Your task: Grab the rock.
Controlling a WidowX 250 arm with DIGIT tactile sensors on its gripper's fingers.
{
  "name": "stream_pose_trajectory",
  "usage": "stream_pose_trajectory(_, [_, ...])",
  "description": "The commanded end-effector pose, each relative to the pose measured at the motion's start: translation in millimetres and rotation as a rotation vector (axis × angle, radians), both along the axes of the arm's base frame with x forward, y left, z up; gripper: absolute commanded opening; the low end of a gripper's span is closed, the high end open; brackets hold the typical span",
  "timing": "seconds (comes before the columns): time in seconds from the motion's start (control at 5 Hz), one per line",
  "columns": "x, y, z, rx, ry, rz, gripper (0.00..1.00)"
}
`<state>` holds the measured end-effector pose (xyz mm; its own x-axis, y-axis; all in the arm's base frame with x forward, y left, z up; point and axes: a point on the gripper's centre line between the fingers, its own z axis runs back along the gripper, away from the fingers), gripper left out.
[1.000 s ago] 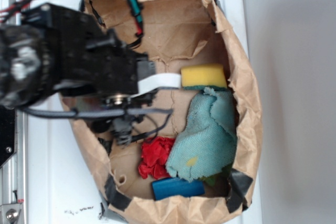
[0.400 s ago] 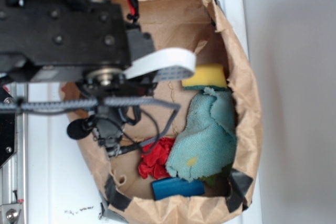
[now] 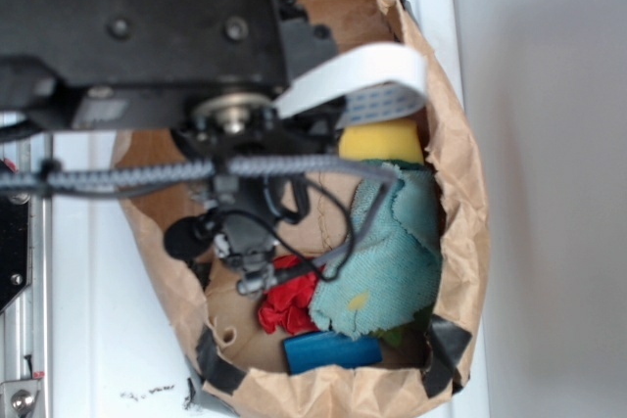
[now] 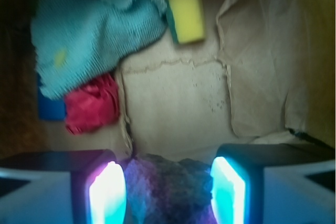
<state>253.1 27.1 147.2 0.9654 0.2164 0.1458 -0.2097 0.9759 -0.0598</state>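
While your gripper [image 4: 168, 190] hung over the paper bag [image 4: 173, 108], its fingers stood apart with the rock [image 4: 168, 184] between them.

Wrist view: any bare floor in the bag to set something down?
Yes: the paper floor ahead of the rock, bordered by the sponge above and red cloth at left. The left side is crowded: teal towel, red cloth, blue block.

Creased matt brown paper lines the bag [image 4: 262, 77], which holds a rough, grainy rock [image 4: 168, 187], a woven teal cloth [image 4: 94, 30], a porous yellow sponge [image 4: 184, 3] and a wrinkled red cloth [image 4: 92, 103].
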Motion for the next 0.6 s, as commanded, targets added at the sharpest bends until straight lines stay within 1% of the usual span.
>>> stream_pose_trajectory(0.0, [17.8,1.5,35.5,-0.016,-0.153,0.028,0.00])
stream_pose_trajectory(0.2, [18.6,-0.9,36.0,-0.025,-0.165,0.026,0.00])
stream_pose_trajectory(0.4, [17.8,-1.7,33.6,-0.022,-0.164,0.031,0.00])
